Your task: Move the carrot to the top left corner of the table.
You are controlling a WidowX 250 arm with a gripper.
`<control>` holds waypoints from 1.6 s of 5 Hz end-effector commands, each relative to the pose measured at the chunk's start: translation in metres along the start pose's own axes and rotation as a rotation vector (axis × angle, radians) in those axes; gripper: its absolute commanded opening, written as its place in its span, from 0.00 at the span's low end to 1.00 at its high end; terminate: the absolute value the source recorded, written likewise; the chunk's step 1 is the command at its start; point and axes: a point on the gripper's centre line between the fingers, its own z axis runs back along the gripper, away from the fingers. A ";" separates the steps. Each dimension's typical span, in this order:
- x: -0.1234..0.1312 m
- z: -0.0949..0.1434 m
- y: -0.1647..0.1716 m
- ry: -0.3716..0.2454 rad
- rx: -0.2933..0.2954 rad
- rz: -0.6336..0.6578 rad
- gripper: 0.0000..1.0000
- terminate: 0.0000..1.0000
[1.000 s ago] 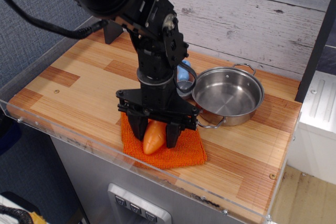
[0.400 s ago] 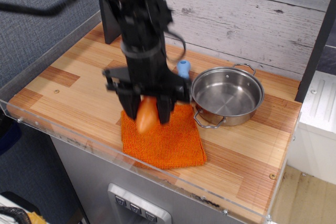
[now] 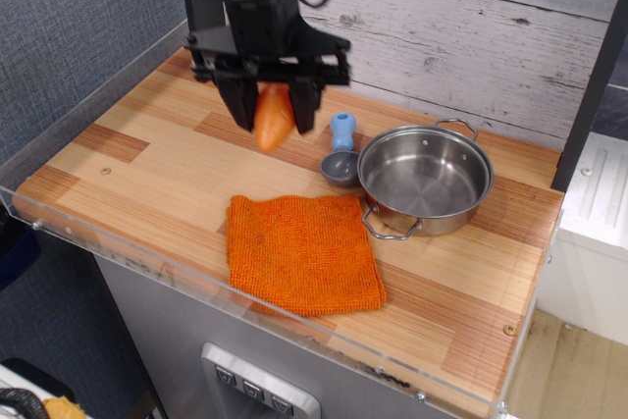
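Observation:
My black gripper (image 3: 272,117) is shut on the glossy orange carrot (image 3: 273,117) and holds it point-down in the air, well above the wood-plank table (image 3: 147,144). It hangs over the back middle of the table, left of the blue-handled scoop. The table's top left corner lies further left and back, partly hidden behind the arm.
An orange knitted cloth (image 3: 302,251) lies flat near the front edge. A steel pan (image 3: 426,178) with two handles sits right of centre. A small blue-handled metal scoop (image 3: 341,152) sits just left of the pan. A clear acrylic rim (image 3: 118,247) runs along the table edges.
The gripper has lifted the carrot off the orange cloth and carried it up and toward the back left. The cloth now lies bare.

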 end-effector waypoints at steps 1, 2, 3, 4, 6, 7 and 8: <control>0.049 0.001 0.031 -0.122 0.041 0.069 0.00 0.00; 0.071 -0.010 0.046 -0.139 0.046 0.103 0.00 0.00; 0.091 -0.025 0.061 -0.175 0.040 0.140 0.00 0.00; 0.106 -0.043 0.079 -0.193 0.058 0.162 0.00 0.00; 0.117 -0.073 0.094 -0.236 0.076 0.080 0.00 0.00; 0.123 -0.080 0.098 -0.253 0.092 0.073 0.00 0.00; 0.123 -0.084 0.103 -0.245 0.106 0.109 1.00 0.00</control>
